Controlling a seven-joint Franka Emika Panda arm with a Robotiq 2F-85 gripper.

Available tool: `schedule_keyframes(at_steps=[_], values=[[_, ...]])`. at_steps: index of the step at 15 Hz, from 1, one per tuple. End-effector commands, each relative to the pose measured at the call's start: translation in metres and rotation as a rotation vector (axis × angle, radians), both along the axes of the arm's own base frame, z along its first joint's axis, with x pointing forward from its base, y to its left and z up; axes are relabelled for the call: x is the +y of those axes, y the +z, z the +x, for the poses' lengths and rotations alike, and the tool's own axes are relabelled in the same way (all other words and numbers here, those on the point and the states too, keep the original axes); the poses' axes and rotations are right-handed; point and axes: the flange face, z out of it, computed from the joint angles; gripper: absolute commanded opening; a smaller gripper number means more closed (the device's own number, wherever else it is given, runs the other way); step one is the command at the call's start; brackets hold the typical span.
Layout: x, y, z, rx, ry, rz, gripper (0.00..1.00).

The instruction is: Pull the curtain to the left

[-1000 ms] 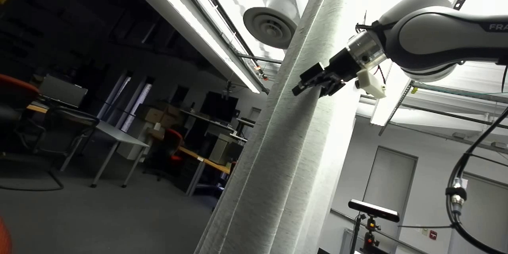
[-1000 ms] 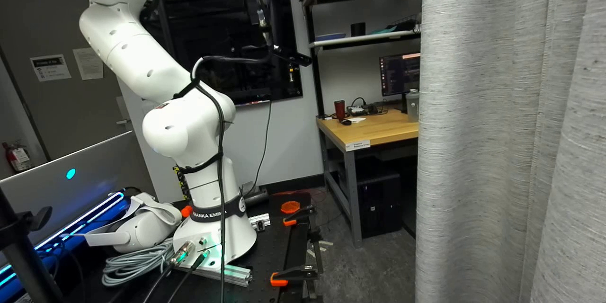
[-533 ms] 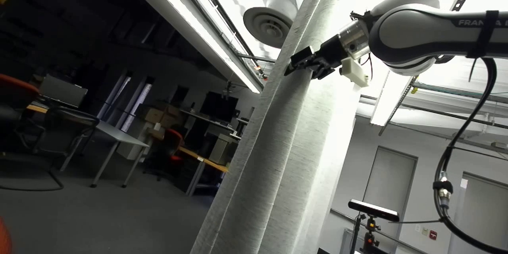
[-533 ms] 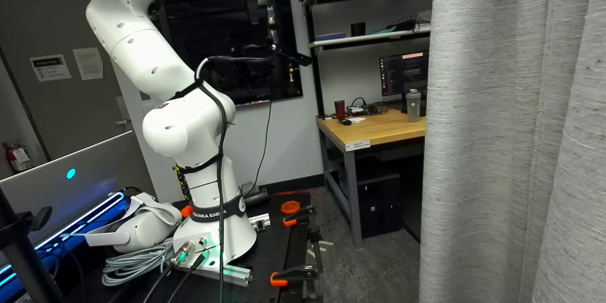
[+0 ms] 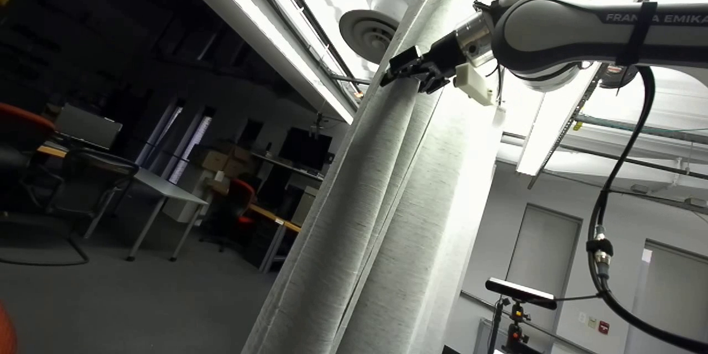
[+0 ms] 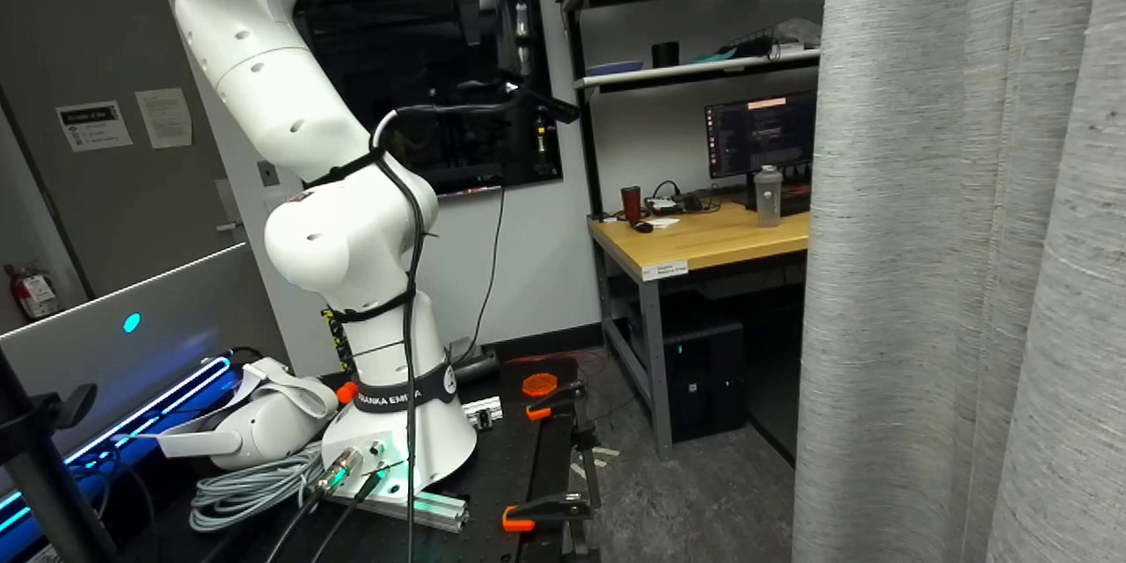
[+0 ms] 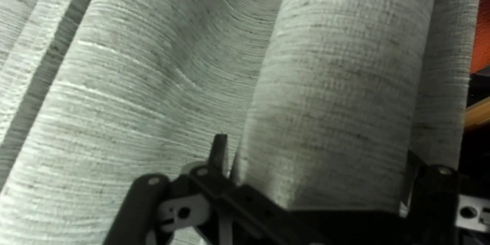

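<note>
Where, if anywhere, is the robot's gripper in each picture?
In an exterior view: gripper above and just right of centre.
In an exterior view: absent; the white arm runs off the top.
Wrist view: along the bottom, fingers spread.
Shared landmark: the pale curtain, in all three.

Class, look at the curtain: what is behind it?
In an exterior view, a desk, a screen and a shelf run partly behind the curtain. Their left parts show; the curtain covers the rest. Whether anything else is fully behind it cannot be seen.
</note>
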Motion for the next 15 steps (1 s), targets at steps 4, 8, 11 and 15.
schedule_keyframes(at_steps=[4,8,11,15], values=[[0.012,0.009,0.018,-0.018,0.004,-0.018,0.45],[0.019,0.009,0.019,-0.019,0.011,-0.032,0.15],[0.024,0.009,0.018,-0.015,0.018,-0.030,0.00],[0.027,0.009,0.018,-0.014,0.017,-0.027,0.00]])
